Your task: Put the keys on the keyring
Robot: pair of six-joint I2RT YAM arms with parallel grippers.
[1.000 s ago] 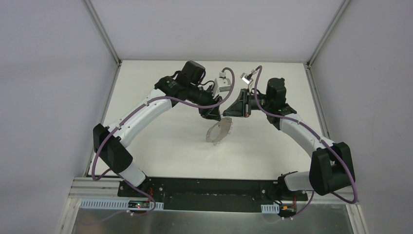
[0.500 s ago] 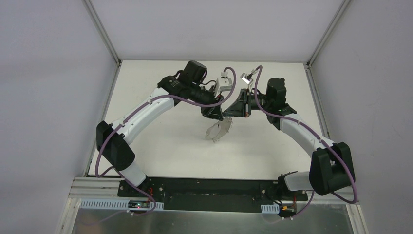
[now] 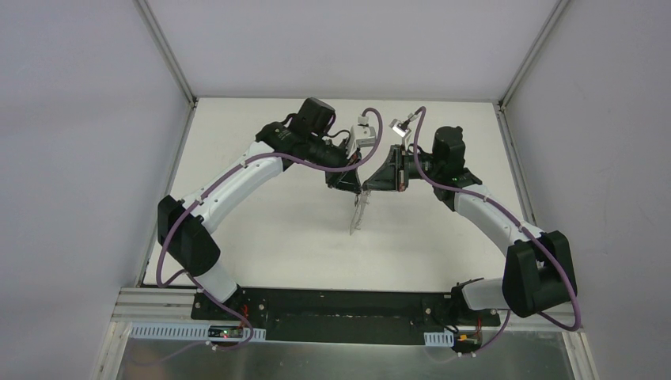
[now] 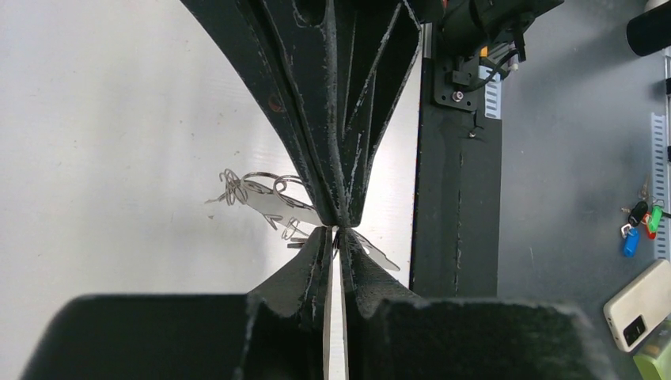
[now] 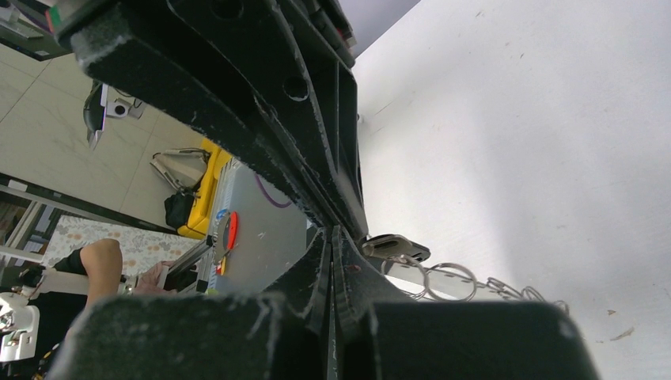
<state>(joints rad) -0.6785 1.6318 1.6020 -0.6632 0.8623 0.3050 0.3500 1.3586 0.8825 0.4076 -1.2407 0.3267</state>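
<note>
A flat grey plate with small wire rings along its edge forms the keyring (image 3: 360,212). From above we see it edge-on, a thin pale sliver hanging just below the spot where the two grippers meet, over the middle of the white tabletop (image 3: 261,237). The left gripper (image 3: 348,184) and the right gripper (image 3: 372,184) point at each other, tip to tip. In the left wrist view we find the left jaws nearly together, with only a thin slit between them; whether they pinch anything we cannot tell. The right jaws are fully closed, and loops of the keyring spill out just beside their tips, though we cannot tell whether they grip the plate. In the right wrist view the key (image 5: 396,247), with its slotted metal head, sits right against the meeting fingertips, beside those loops; we cannot tell which gripper holds it
</note>
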